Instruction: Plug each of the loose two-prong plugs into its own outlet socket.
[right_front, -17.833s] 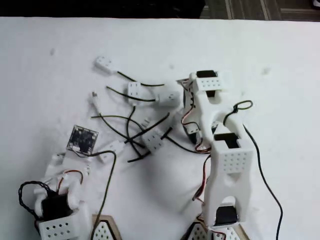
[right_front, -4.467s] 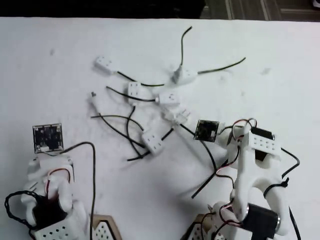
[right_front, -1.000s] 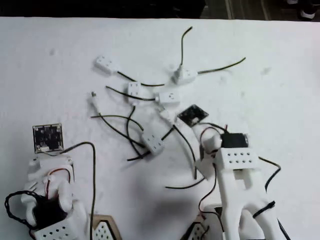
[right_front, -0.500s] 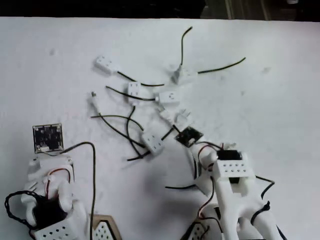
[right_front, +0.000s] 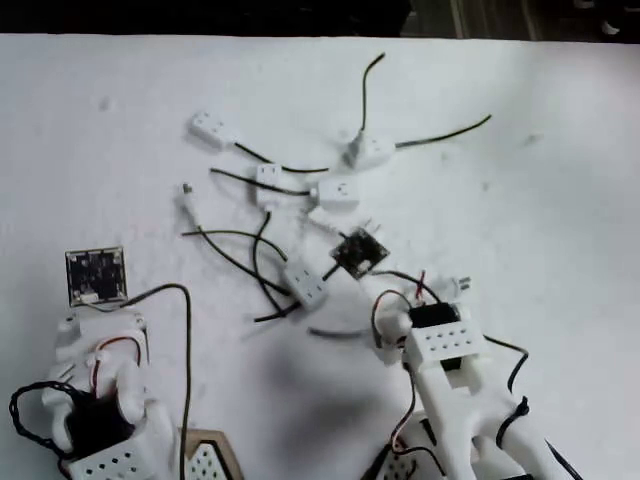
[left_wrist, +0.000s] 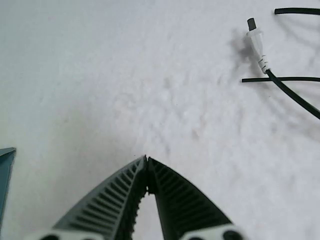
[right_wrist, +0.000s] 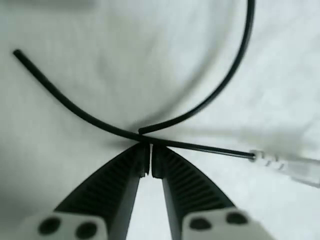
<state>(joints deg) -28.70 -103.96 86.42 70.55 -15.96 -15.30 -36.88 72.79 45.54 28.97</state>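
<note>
Pinches a thin black cord (right_wrist: 65, 100) at the very tips of the right pincer (right_wrist: 149, 155), jaws all but closed, nothing else in them. Leaves the two-prong plug (right_wrist: 287, 167) hanging on that cord well out to one side of the tips, not between them. Lies crosswise to the jaws, same line as the cord. Shows the left pincer (left_wrist: 147, 162) closed on nothing, low over the table (left_wrist: 100, 75), with a second plug (left_wrist: 255, 37) far ahead of its tips. Puts the nearest outlet socket (right_front: 305, 283) just beyond the right arm (right_front: 450, 345), so right is closer. Probably needs a regrip on the plug body, prongs turned toward the socket.
</note>
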